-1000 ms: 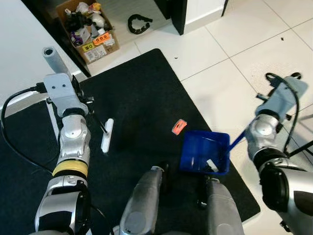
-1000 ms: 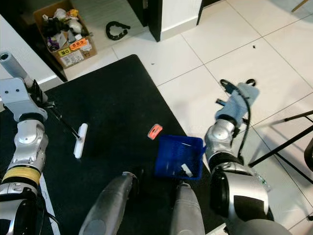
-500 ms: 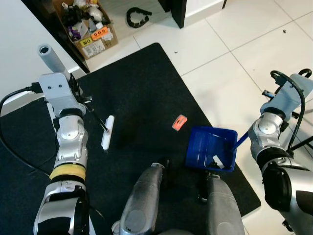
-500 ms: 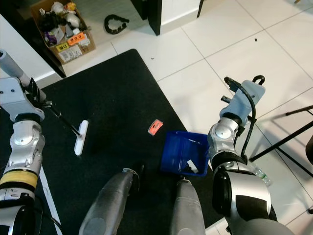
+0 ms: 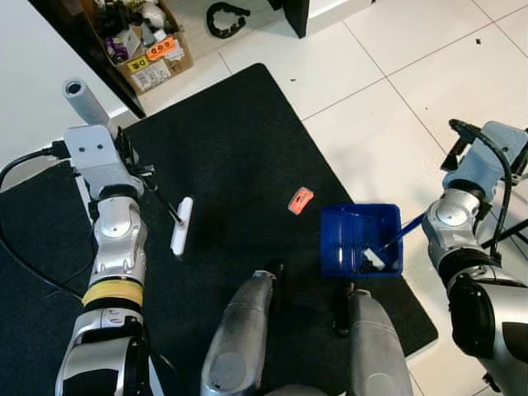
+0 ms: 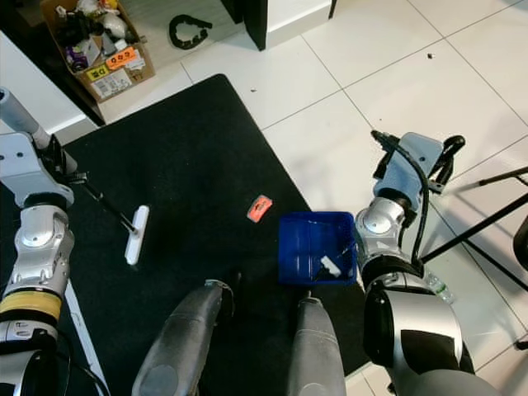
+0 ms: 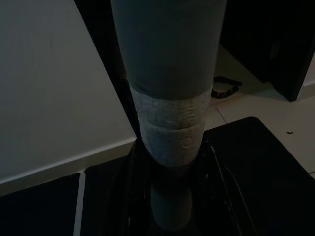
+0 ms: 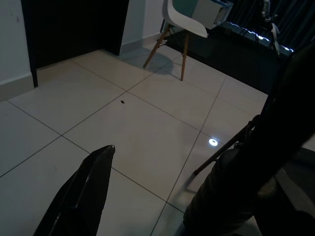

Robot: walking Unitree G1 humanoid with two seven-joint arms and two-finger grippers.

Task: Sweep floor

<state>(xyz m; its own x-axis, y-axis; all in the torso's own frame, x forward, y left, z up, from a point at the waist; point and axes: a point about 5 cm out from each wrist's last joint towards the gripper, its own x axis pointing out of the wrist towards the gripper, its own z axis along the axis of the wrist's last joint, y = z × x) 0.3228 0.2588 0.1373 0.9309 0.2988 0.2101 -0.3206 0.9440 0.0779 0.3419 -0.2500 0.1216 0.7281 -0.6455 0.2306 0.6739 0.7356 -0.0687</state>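
Overhead, the left claw grips a grey-handled broom, its white head on the black floor mat; an orange scrap lies just beside the blue plastic dustpan. Wrist-on, left fingers clamp that handle; whether the right claw holds anything, I cannot tell.

We can read no text anywhere. The cardboard box carries an orange sticker and a white label, but their print is too small for us to decipher.
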